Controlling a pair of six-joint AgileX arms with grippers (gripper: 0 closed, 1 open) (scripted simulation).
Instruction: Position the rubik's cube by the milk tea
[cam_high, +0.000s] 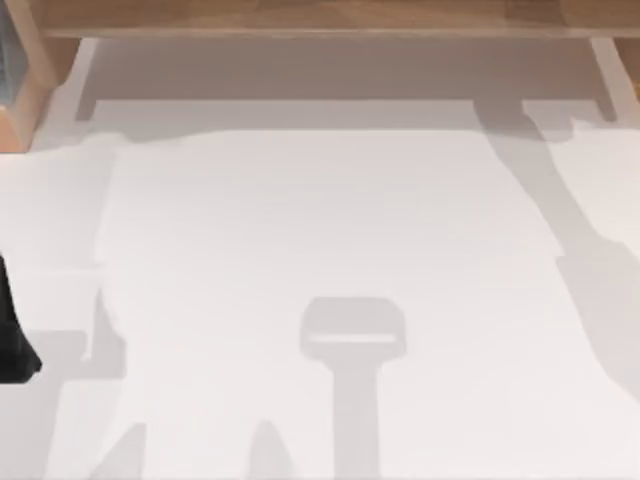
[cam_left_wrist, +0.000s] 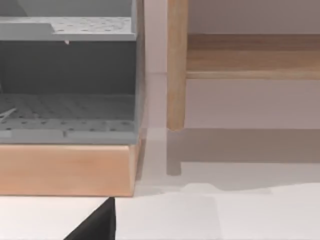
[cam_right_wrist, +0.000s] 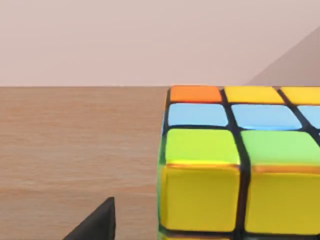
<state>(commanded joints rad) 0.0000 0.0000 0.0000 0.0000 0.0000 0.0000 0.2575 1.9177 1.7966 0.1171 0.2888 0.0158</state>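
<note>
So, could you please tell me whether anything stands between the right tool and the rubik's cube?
Nothing visible does. In the right wrist view the rubik's cube sits close ahead on a wooden surface, with bare wood between it and the camera.

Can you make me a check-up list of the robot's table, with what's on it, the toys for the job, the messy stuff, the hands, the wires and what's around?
Surface: white table, with shadows across it.
Job's things: rubik's cube close in the right wrist view, upright on a wooden surface; milk tea nothing seen.
Clutter: nothing seen.
Grippers: left arm at the table's left edge; a dark gripper part near the cube.
Cables: nothing seen.
Surroundings: wooden frame at the far edge; grey rack on a wooden base.
</note>
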